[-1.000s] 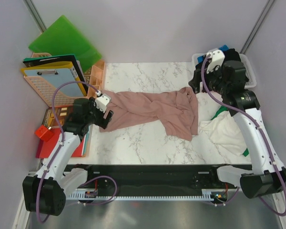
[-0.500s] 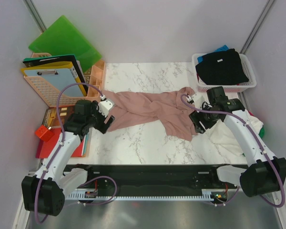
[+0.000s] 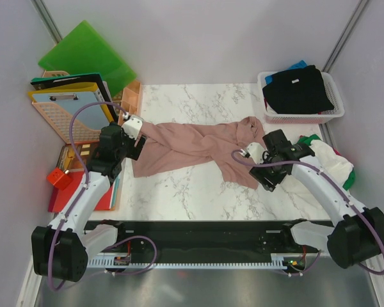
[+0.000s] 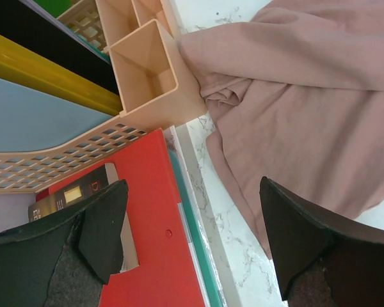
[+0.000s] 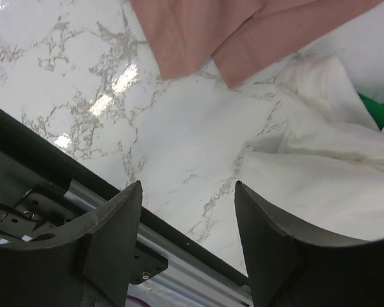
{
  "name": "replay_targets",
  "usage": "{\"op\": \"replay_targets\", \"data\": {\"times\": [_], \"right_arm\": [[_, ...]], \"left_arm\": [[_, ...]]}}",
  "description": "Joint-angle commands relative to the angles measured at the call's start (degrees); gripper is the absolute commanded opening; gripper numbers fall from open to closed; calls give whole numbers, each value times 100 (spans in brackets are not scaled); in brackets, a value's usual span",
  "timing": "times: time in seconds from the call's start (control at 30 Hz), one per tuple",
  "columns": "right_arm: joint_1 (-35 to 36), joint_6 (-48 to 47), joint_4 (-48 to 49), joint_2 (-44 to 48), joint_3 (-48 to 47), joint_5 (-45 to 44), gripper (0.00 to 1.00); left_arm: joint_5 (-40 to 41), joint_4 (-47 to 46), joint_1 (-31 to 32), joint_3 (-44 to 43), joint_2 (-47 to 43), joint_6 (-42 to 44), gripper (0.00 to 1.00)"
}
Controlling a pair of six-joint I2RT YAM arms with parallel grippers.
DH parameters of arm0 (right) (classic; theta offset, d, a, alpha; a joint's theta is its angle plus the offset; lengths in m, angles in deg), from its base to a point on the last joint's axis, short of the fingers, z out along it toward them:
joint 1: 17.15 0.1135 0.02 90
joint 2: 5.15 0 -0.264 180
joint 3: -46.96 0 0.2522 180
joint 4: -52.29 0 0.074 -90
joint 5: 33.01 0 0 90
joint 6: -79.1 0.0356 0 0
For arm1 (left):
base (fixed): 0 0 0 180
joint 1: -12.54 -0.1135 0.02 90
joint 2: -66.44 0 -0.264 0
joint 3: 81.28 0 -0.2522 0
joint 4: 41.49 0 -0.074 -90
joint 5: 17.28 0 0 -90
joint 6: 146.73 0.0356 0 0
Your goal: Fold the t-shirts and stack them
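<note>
When working from overhead, flatten pink t-shirt (image 3: 198, 150), crumpled across the table (image 3: 179, 192), from both ends. Left wrist: lower spread, empty left gripper (image 4: 192, 224) onto the hem, clear of red folder (image 4: 147, 211). Right wrist: push spread, empty right gripper (image 5: 189, 217) to the pink corner, avoiding white t-shirt (image 5: 320, 185).

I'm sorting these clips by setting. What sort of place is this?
Probably a robot test cell: a marble-patterned table boxed in by plain grey panels, the left arm and right arm bolted at its near edge, and a pink t-shirt laid out near a laundry basket.
</note>
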Motion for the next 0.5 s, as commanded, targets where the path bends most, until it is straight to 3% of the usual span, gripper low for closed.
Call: {"op": "replay_targets", "data": {"times": [0.0, 0.2, 0.47], "right_arm": [[133, 237, 610, -593, -395, -181, 66], [345, 509, 1128, -1491, -597, 82, 63], [371, 624, 1507, -1958, -686, 91, 60]], "left_arm": [[300, -418, -12, -184, 77, -263, 90], [283, -400, -20, -61, 24, -158, 91], [292, -259, -20, -96, -213, -70, 91]]}}
